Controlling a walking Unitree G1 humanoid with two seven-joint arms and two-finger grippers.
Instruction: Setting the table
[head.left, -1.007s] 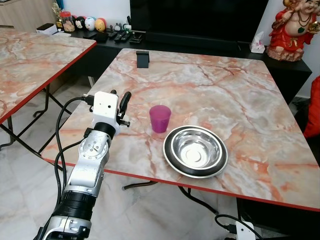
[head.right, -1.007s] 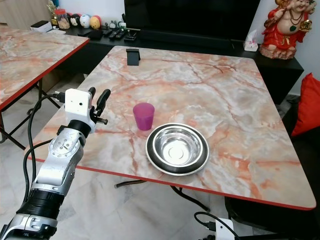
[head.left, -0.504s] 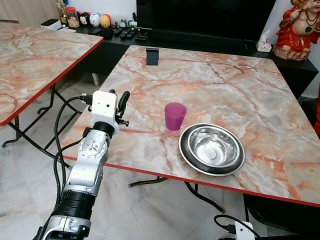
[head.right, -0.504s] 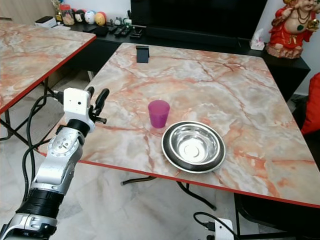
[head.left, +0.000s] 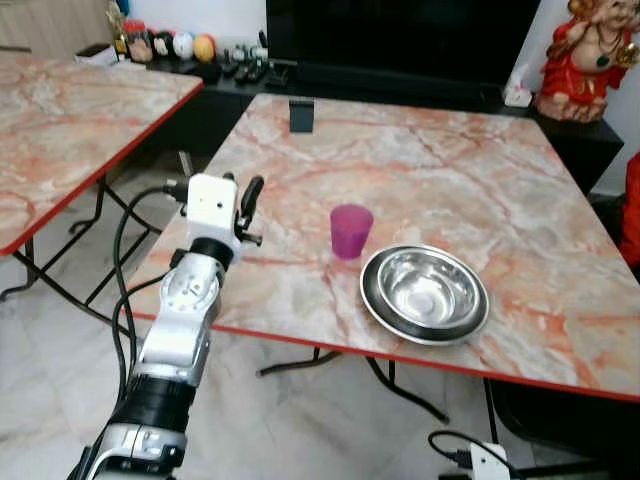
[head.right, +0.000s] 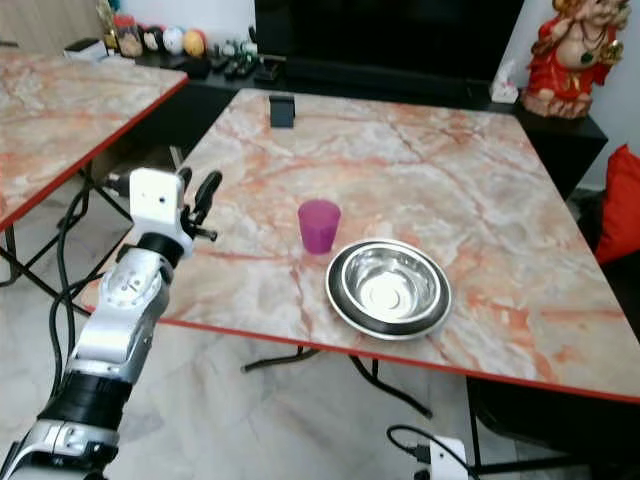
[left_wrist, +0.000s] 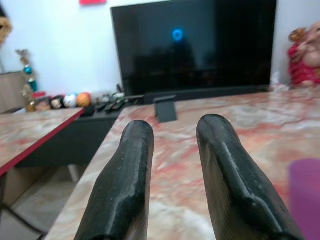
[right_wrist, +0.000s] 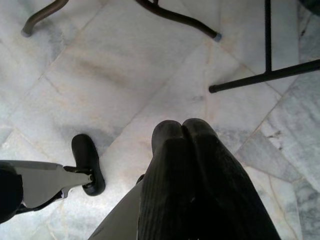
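A purple cup (head.left: 351, 230) stands upright on the marble table (head.left: 450, 170), just left of a steel bowl (head.left: 424, 293) resting in a dark plate near the front edge. My left gripper (head.left: 248, 200) is raised over the table's left edge, a short way left of the cup, and points across the table. In the left wrist view its fingers (left_wrist: 131, 165) stand a little apart, open with nothing between them, and the cup (left_wrist: 305, 195) shows at the side. My right gripper (right_wrist: 182, 127) hangs low over the floor, shut and empty.
A small black stand (head.left: 301, 115) sits at the table's far edge. A second marble table (head.left: 70, 110) stands to the left across a gap of tiled floor. Behind are a dark TV console (head.left: 400, 85) and a red figure (head.left: 590, 50). Cables run along my arms to the grippers.
The whole view has shifted and tilted as the camera moved. The left gripper has moved but is still by the table's left edge. Cup and bowl have not moved.
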